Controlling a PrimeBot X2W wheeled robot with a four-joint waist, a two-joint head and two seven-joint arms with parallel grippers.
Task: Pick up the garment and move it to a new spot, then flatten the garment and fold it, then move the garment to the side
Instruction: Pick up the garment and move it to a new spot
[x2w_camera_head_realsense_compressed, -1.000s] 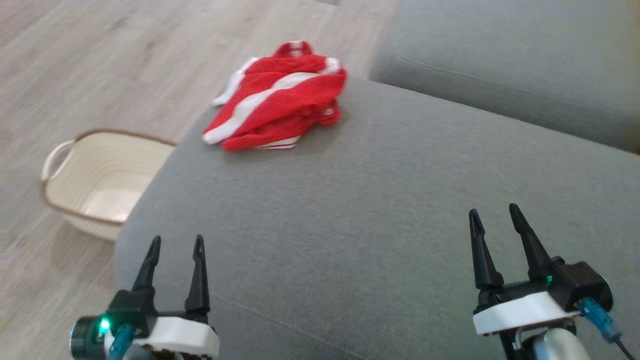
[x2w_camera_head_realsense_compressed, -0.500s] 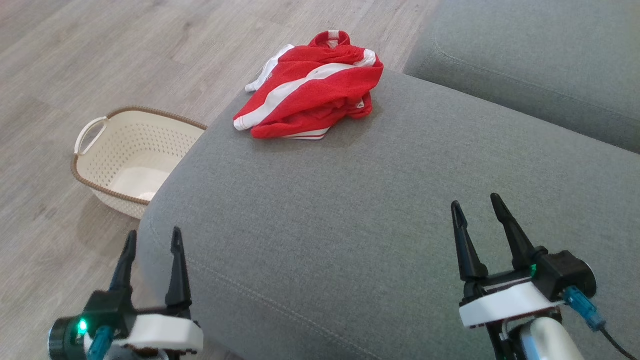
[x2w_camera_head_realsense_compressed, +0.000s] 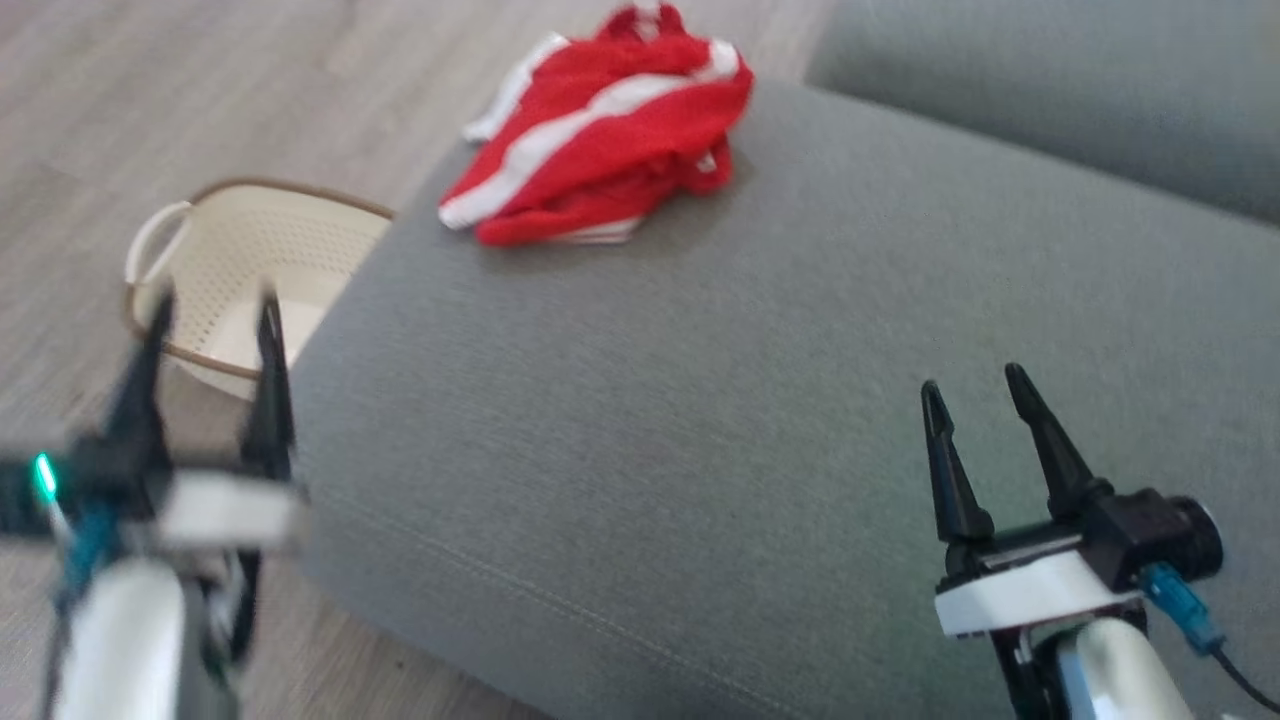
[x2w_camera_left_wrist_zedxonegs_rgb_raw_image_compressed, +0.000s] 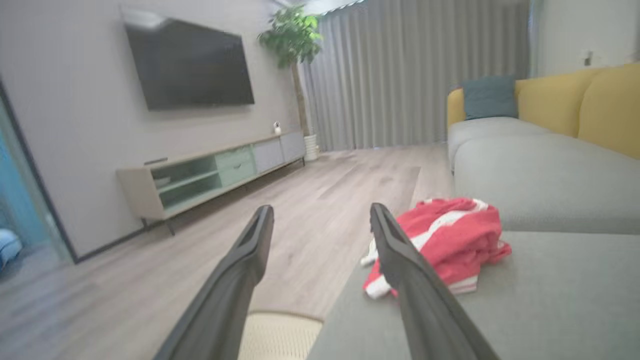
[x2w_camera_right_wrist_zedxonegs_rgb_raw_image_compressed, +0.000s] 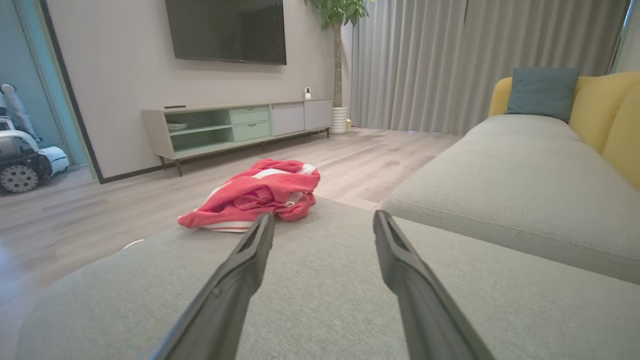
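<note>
**Cloth, Plastic and Wood Surfaces**

The garment (x2w_camera_head_realsense_compressed: 600, 130) is soft red and white cloth, matt and a little rough. The sofa seat (x2w_camera_head_realsense_compressed: 750, 400) is grey woven fabric, matt, with a stitched seam. The basket (x2w_camera_head_realsense_compressed: 230, 255) looks like cream plastic with many small holes. The floor (x2w_camera_head_realsense_compressed: 150, 100) is pale wood planks. The right gripper (x2w_camera_head_realsense_compressed: 972, 381) has matt black fingers, plastic by the look.

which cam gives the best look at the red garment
The right wrist view: the garment is sharp and nearly whole. The head view blurs it; in the left wrist view the left gripper covers its edge.
</note>
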